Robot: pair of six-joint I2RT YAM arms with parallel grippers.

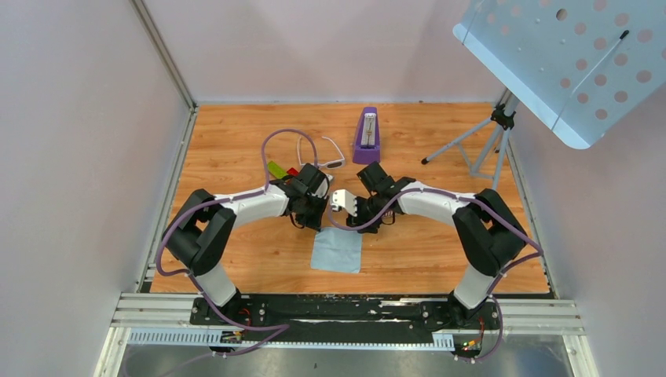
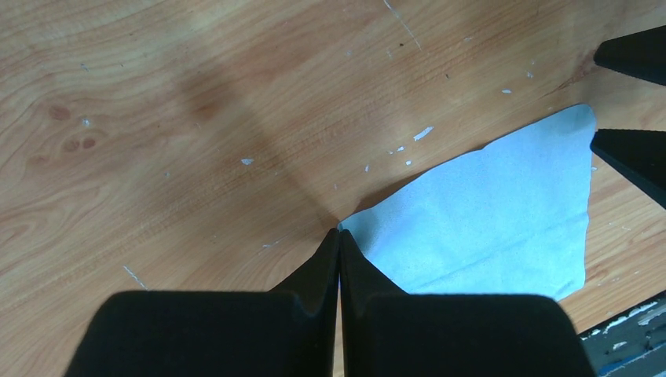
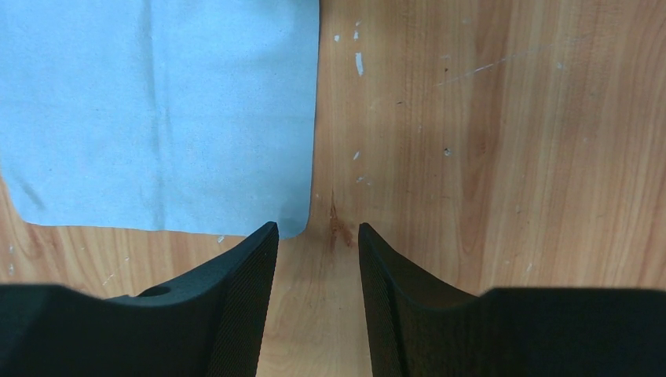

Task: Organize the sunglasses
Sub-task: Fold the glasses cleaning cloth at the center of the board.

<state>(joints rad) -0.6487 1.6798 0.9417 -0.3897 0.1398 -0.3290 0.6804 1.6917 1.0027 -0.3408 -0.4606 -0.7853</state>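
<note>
The white-framed sunglasses [image 1: 323, 154] lie open on the wooden table behind the left wrist, seen only in the top view. My left gripper [image 1: 311, 222] is shut, and in the left wrist view [image 2: 339, 232] its tips meet right at one corner of the light blue cloth [image 2: 495, 212]. I cannot tell whether the corner is pinched. My right gripper [image 1: 362, 225] is open and empty. In the right wrist view [image 3: 318, 229] it hovers over the neighbouring corner of the cloth [image 3: 157, 110]. The cloth [image 1: 337, 250] lies flat.
A purple metronome [image 1: 367, 137] stands at the back centre. A tripod stand [image 1: 487, 141] carrying a perforated metal plate [image 1: 573, 55] is at the back right. Small green [image 1: 276, 169] and red [image 1: 292, 170] pieces show by the left wrist. Walls enclose the table.
</note>
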